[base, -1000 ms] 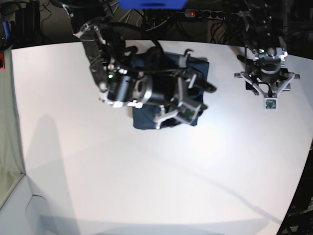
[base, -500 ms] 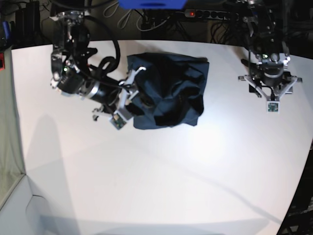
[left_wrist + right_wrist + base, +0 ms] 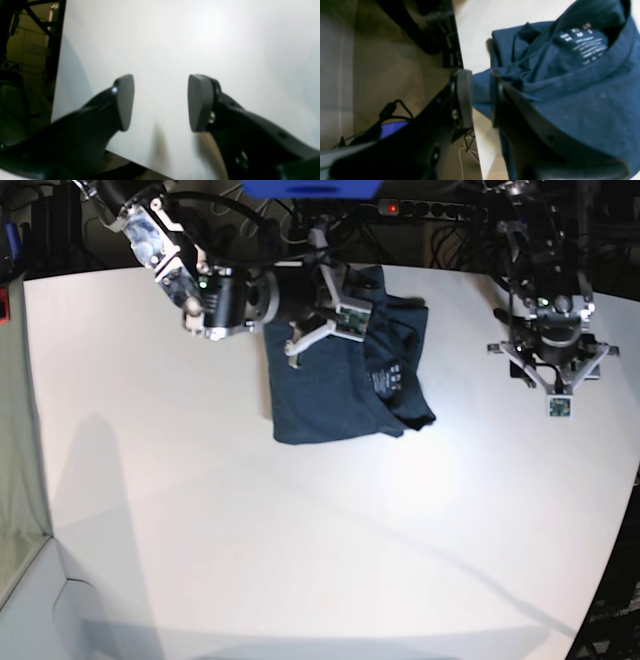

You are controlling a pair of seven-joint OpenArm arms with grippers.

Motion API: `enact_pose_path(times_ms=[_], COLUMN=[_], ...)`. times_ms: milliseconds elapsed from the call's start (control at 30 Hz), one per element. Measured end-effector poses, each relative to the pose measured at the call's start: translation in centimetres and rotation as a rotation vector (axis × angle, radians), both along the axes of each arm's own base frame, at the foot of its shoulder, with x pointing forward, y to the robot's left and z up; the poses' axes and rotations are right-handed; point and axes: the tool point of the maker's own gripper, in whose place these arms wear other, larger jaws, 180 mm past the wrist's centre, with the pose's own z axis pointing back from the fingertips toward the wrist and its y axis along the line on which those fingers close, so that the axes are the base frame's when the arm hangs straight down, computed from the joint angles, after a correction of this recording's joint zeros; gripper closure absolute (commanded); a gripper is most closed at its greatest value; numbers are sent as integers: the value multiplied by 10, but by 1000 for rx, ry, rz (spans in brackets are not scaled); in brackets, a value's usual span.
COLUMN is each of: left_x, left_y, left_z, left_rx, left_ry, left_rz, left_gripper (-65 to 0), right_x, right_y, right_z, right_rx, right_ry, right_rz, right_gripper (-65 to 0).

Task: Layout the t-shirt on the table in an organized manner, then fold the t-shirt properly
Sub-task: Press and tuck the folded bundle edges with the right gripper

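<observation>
Base view shows our t-shirt [image 3: 340, 385] still bunched near the bench's [image 3: 300, 530] far edge, right pincer [image 3: 481, 97] part open above the cloth, left pincer [image 3: 160, 102] spread idle; layout and folding remain.

Black arms; dark rounded tool pads [image 3: 125, 100]; silver screws

Behind the power strip [image 3: 415, 209] I see only a dark room with tangled cables [image 3: 270, 220]. Left of it sits a blue box [image 3: 310, 188]; far left, black gear [image 3: 45, 230].
</observation>
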Motion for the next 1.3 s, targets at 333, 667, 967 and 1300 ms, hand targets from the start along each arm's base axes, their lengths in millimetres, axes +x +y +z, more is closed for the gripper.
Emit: enact_pose_path(times_ms=[333, 667, 967, 1300], left_x=[-2, -30, -52, -63], left_y=[0, 1, 23, 35], left_z=[0, -18, -21, -22], left_rx=[0, 3, 27, 34], left_ry=[1, 79, 110, 120], left_rz=[1, 0, 61, 99], left_gripper=[-338, -338, -338, -338], right_x=[75, 106, 146, 189], right_y=[-40, 29, 52, 61], right_z=[25, -4, -34, -44], right_rx=[56, 74, 144, 258], right_ry=[-68, 76, 186, 236], right_rz=[-291, -202, -260, -367], right_gripper=[-111, -112, -111, -111])
